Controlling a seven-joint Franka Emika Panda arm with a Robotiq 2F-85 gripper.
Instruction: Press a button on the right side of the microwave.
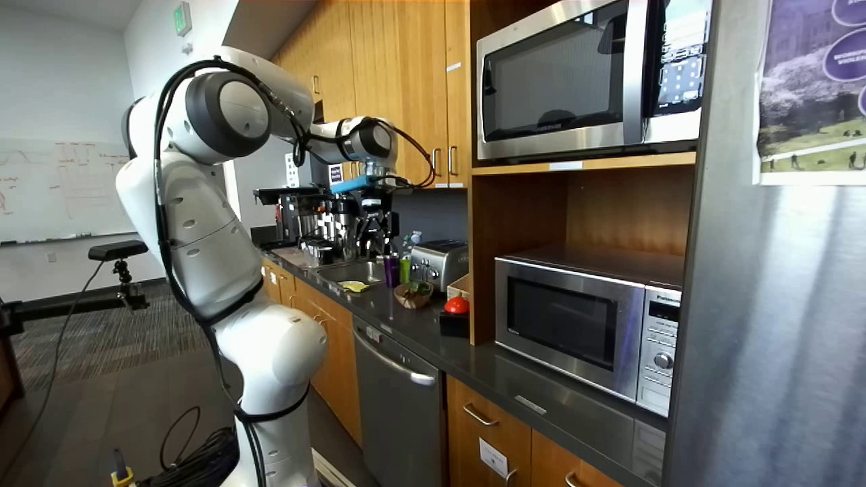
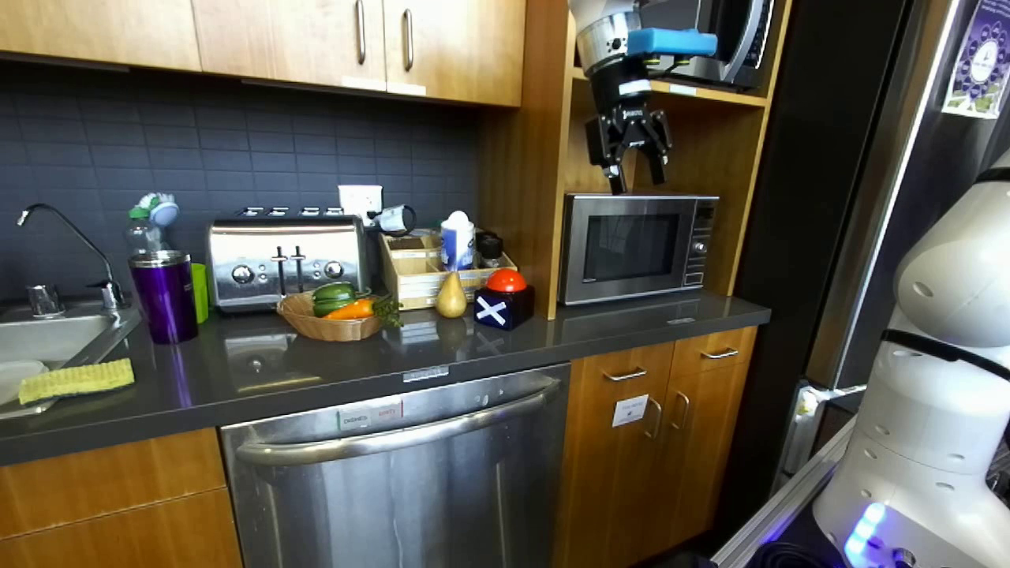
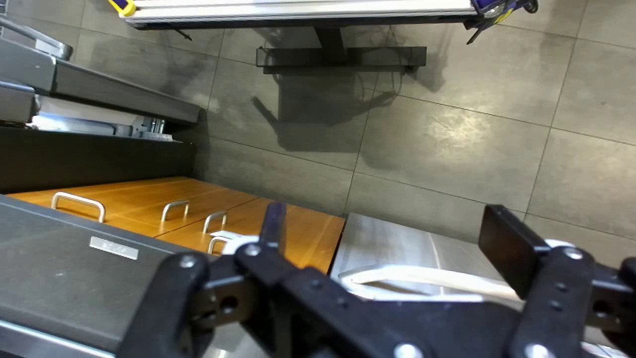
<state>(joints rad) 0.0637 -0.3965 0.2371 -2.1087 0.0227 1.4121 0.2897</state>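
The smaller steel microwave (image 1: 561, 321) stands on the counter in a wooden nook, door shut; it also shows in an exterior view (image 2: 631, 244). Its silver control strip (image 1: 659, 348), with a round knob and buttons, is at the right of its front. My gripper (image 2: 637, 180) points down, open and empty, higher than the microwave and apart from it. In an exterior view the gripper (image 1: 379, 237) appears well to the left of the microwave. In the wrist view its two fingers (image 3: 386, 219) are wide apart with nothing between them. Whether the microwave shows there, I cannot tell.
A larger microwave (image 1: 555, 81) sits on the shelf above. A steel fridge (image 1: 764, 325) stands close beside the control strip. A red dome button on a black box (image 2: 505, 296), a pear (image 2: 451, 296), a basket (image 2: 331, 319) and a toaster (image 2: 288, 260) stand on the counter (image 2: 442, 355).
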